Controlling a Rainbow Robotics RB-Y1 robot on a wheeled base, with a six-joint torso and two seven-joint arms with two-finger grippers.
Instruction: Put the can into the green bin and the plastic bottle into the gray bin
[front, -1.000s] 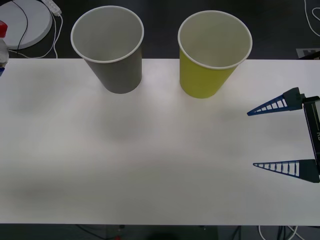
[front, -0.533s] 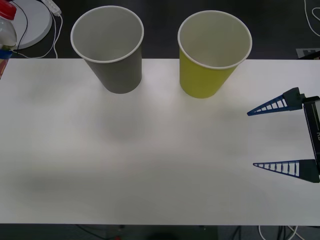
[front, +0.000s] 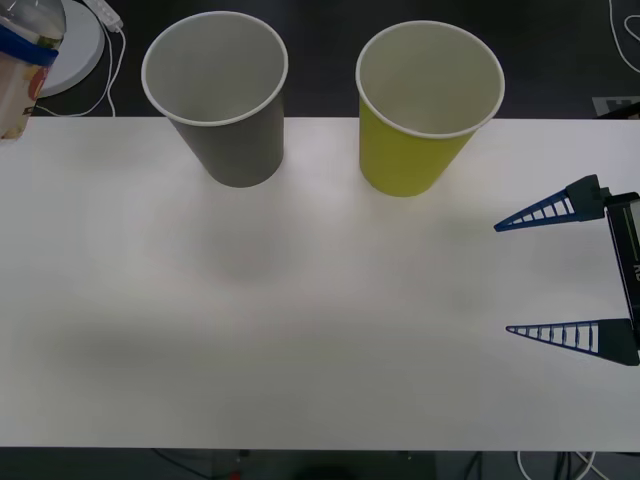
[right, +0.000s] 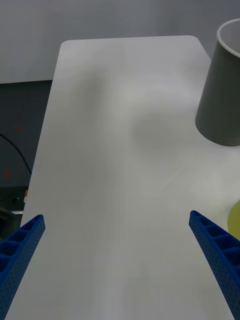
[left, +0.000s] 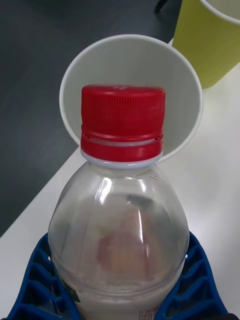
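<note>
Left gripper (left: 120, 295) pinches the small clear plastic bottle (left: 120, 225), red ribbed cap, pale contents, held near the big gray paper cup (left: 145, 70). Right gripper (front: 555, 275) sits spread wide over the white table (front: 300, 330), near the yellow-green paper cup (front: 425, 110).

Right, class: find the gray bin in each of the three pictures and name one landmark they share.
Front view: the gray bin stands at the table's far edge, on the robot's left of the green bin.
Right wrist view: its gray wall sits at the picture's edge, beyond the open right gripper.
Left wrist view: its white mouth faces the camera behind the plastic bottle.
Shared landmark: the white table.
</note>
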